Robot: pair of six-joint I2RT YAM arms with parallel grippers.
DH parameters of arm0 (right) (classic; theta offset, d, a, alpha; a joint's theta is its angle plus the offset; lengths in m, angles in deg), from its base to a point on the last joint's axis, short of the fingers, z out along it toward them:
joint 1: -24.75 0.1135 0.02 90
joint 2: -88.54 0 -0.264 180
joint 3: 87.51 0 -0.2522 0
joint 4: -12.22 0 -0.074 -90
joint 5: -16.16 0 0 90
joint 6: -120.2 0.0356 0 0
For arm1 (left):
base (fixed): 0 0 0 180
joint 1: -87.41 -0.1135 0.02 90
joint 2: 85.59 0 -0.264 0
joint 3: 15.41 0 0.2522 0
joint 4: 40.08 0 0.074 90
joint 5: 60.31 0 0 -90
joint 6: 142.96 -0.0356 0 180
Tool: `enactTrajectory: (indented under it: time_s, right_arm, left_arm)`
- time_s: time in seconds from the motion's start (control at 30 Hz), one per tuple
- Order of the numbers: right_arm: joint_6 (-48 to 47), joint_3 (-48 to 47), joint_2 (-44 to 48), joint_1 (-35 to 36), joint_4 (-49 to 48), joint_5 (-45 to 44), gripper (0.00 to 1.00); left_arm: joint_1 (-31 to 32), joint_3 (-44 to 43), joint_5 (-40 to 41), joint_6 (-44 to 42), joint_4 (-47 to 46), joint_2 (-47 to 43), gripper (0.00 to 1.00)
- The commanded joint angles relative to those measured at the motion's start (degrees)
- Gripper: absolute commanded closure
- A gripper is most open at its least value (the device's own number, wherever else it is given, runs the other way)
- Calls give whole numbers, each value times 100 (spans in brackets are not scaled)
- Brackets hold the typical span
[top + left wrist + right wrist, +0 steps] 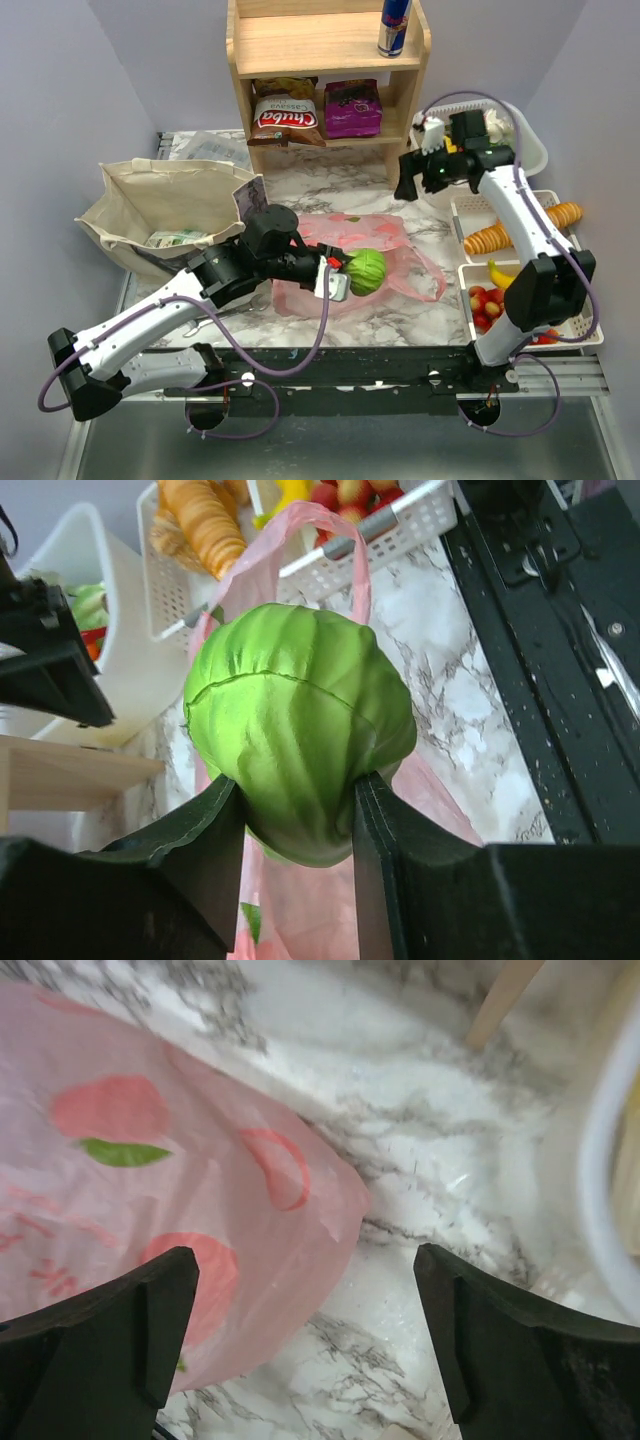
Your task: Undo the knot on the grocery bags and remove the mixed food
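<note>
Top external view: the left arm reaches across the marble counter (340, 190), and its left fingers (200, 850) are clamped on a green round fruit (290, 710), one dark finger pressing on each side of its lower half. The fruit is held up high above the pink bag (385, 235), which lies crumpled and flat on the counter in the middle of the scene. Left wrist view: a loop of the bag's thin pink plastic rises behind the fruit, and more pink plastic shows below it between the fingers.

The right arm bends in from the right side, its wrist above the far right corner of the pink bag. Right wrist view: the right fingers (130, 1330) stand wide apart with nothing between them, hovering over the bag's printed edge and the bare marble beside it, touching neither.

A beige canvas tote (160, 200) sits open at the left of the counter. White baskets (590, 335) stand at the right, one holding a yellow banana (503, 272). A wooden shelf (320, 45) stands at the back.
</note>
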Motion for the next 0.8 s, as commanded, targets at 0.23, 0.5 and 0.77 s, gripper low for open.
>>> enactTrajectory:
  time_s: [0.23,0.5,0.77]
  right_arm:
    - [1369,-1216,1156,-489,704,3465,0]
    - [2038,-462,1912,-85,119,4056,0]
    - [2055,-74,1850,594,-1,3252,0]
  left_arm:
    - [-852,-1154,1025,1168,-852,641,87]
    - [-1043,-1912,832,1592,-805,1264,87]
    - [-845,-2294,723,1375,-715,1565,86]
